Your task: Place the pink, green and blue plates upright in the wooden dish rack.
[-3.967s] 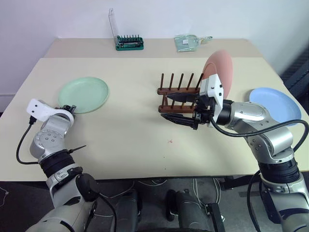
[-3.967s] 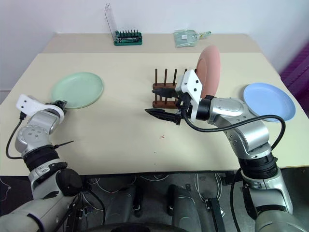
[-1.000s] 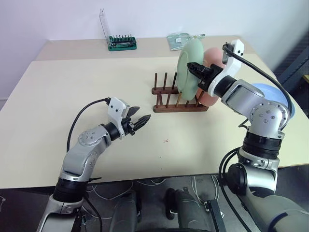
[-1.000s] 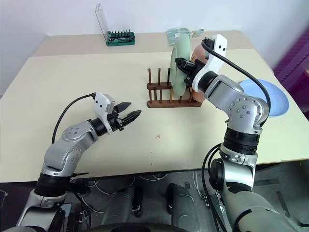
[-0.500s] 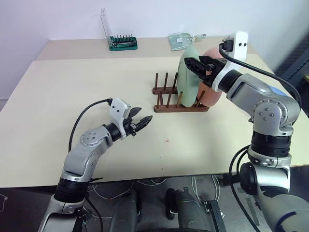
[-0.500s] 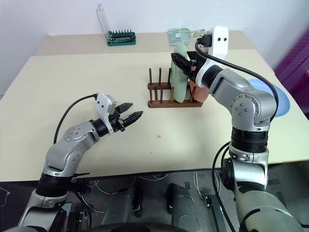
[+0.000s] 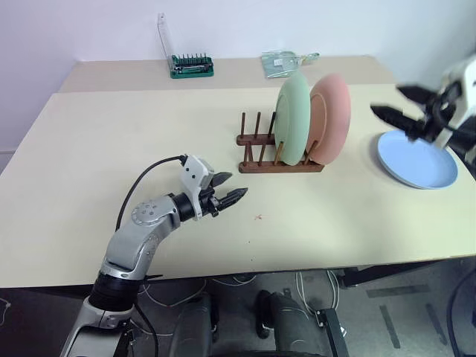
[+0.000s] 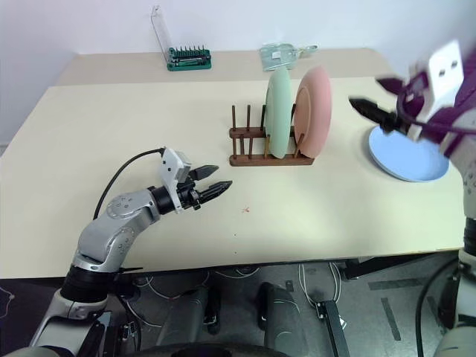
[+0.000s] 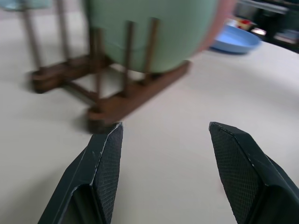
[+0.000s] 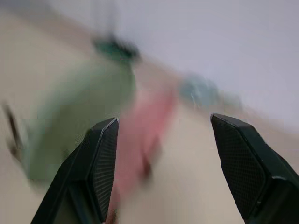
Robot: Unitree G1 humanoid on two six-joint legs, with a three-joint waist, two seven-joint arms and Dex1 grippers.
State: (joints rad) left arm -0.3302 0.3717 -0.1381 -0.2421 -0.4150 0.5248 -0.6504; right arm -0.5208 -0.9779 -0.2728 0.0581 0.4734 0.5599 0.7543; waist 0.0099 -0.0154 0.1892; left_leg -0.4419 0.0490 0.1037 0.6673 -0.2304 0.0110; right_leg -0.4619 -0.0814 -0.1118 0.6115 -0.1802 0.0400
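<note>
The wooden dish rack (image 7: 256, 141) stands mid-table with the green plate (image 7: 291, 117) and the pink plate (image 7: 331, 117) upright side by side in its right-hand slots. Flat on the table at the right lies the blue plate (image 7: 415, 159). My right gripper (image 7: 390, 105) hovers open and empty above the blue plate's near-left rim, well right of the rack. My left gripper (image 7: 230, 187) is open and empty low over the table, in front and to the left of the rack. In the left wrist view the rack (image 9: 112, 88) and green plate (image 9: 149, 32) sit just beyond its fingertips.
A green screwdriver-bit holder (image 7: 192, 65) with a clear lid and a clear plastic bag (image 7: 285, 61) lie along the far edge of the table. A small red mark (image 7: 258, 217) shows on the tabletop in front of the rack.
My right gripper let go of the green plate, which now stands in the rack, opened, and swung right to above the blue plate. My left gripper edged slightly toward the rack.
</note>
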